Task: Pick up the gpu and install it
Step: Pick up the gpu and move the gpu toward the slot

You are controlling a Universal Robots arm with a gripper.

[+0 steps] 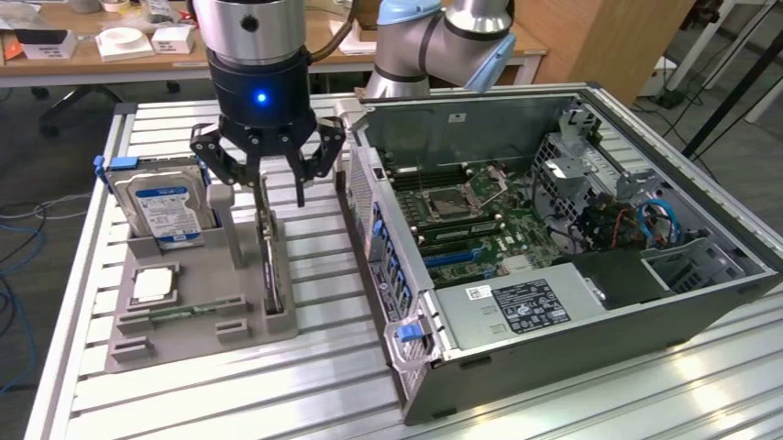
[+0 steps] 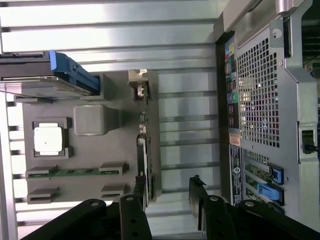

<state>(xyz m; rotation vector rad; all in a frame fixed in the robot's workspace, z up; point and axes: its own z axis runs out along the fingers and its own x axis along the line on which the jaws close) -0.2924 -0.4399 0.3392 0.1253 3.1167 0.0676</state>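
Gripper [image 1: 267, 191] jaws wide apart, holding nothing; gpu [image 1: 270, 261] stands on edge under gap, nearer one finger

— Can any writing be made out?
— No. The blue-and-white label [image 1: 169, 197] on the hard drive [image 1: 165, 209] is too fine to read.
— And the power supply [image 1: 465, 323]?
— Its black label [image 1: 529, 305] is fine print too. So are the stickers [image 2: 234, 159] on the rear panel [image 2: 260, 95].

The tray [image 1: 183, 339] looks matt grey plastic, the table [image 1: 245, 399] ribbed shiny metal.
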